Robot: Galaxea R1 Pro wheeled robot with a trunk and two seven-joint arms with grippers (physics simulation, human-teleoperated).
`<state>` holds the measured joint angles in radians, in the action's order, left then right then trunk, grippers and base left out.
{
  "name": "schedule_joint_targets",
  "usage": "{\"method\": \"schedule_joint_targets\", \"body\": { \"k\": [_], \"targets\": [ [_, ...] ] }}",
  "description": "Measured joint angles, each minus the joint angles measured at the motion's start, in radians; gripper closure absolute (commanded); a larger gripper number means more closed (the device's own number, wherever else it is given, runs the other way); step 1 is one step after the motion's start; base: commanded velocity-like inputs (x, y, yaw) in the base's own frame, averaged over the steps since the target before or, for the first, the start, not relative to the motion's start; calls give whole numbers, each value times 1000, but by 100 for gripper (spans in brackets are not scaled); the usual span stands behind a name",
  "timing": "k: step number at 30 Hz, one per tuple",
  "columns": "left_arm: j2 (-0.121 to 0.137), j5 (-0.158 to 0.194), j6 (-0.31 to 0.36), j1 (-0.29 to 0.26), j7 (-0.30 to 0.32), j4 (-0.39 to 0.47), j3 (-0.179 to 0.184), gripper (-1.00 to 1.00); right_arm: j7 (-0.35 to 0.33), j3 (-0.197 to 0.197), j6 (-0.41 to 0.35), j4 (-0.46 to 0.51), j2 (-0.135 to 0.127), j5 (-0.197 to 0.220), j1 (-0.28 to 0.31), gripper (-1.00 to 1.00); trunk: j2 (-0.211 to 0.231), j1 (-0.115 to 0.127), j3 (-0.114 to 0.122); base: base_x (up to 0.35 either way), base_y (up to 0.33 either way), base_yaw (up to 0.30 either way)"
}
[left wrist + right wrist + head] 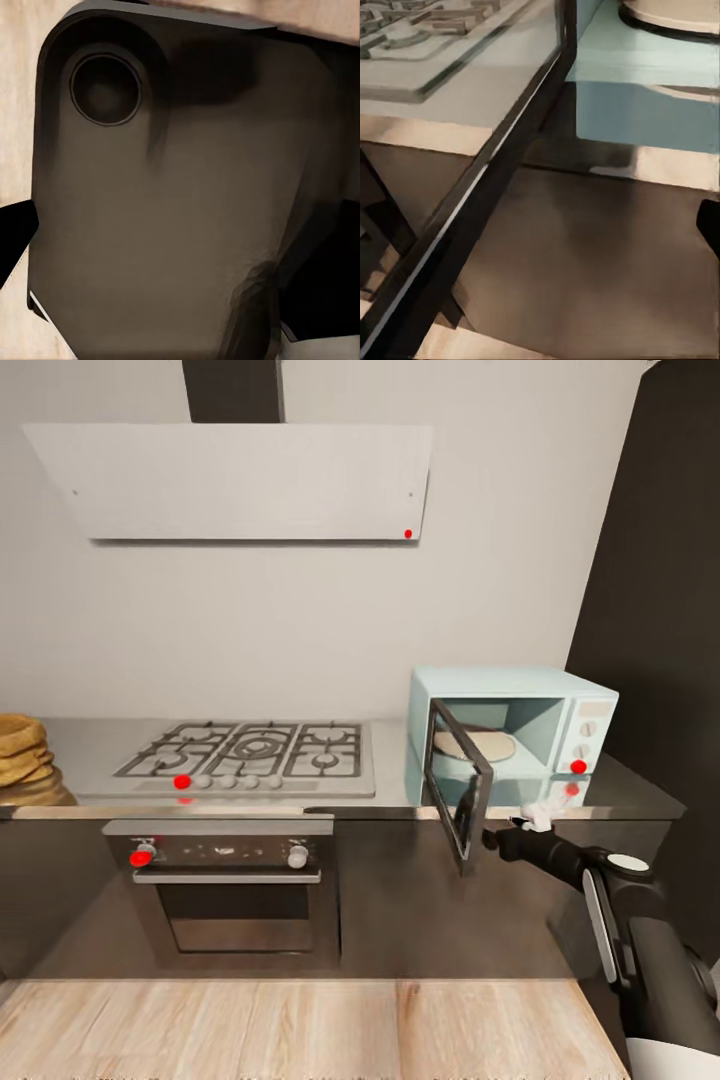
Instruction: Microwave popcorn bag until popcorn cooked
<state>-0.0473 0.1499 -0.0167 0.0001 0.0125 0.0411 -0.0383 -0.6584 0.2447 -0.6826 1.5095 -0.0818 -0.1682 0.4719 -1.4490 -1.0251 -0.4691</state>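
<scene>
A grey kitchen desk (395,765) runs under a white wall. Tan sacks (22,755) sit at its far left, then a gas hob (250,752) above a built-in oven (225,890). The mint microwave (575,705) stands just beyond the right jaws (535,818), its glass door (458,785) swung open beside them; their spread cannot be told. No popcorn bag is identifiable.

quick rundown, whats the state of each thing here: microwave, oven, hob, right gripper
microwave: door swung open, round plate inside, no bag seen in it
oven: door shut
hob: burners bare
right gripper: in front of the open microwave, open or shut unclear
</scene>
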Motion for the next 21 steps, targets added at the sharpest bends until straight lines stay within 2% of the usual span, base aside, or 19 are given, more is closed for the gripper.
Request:
{"method": "schedule_joint_targets", "body": {
  "k": [7,10,12,13,14,15,16,19,20,21],
  "targets": [
    [0,0,0,0,0,0,0,-100,0,115,1,0,-3,-5,0,-100,0,0,0,-139,263,0],
    [0,0,0,0,0,0,0,-100,3,128,1,-1,-8,0,0,-100,0,0,0,-34,54,0],
    [0,0,0,0,0,0,0,-100,26,114,-5,-1,-13,13,0,-100,0,0,0,-6,10,0],
    [0,0,0,0,0,0,0,-100,63,91,-3,-1,-14,11,0,-100,0,0,0,-2,4,0],
    [0,0,0,0,0,0,0,-100,97,116,-9,-1,-14,29,0,-100,0,0,0,-1,2,0],
    [0,0,0,0,0,0,0,-100,121,134,-10,-4,-15,27,0,-100,0,0,0,-1,1,0],
    [0,0,0,0,0,0,0,-100,146,150,-9,-17,-15,11,0,-100,0,0,0,0,0,0],
    [0,0,0,0,1,0,0,-100,182,198,2,-143,-26,-96,0,-100,0,0,0,0,0,0],
    [0,0,0,0,1,0,0,-100,196,235,11,-252,-32,-164,-1,-100,0,0,0,0,0,0],
    [0,0,0,0,1,0,0,-100,206,259,32,-355,-34,-207,-1,-100,0,0,0,0,0,0]
  ]
}}
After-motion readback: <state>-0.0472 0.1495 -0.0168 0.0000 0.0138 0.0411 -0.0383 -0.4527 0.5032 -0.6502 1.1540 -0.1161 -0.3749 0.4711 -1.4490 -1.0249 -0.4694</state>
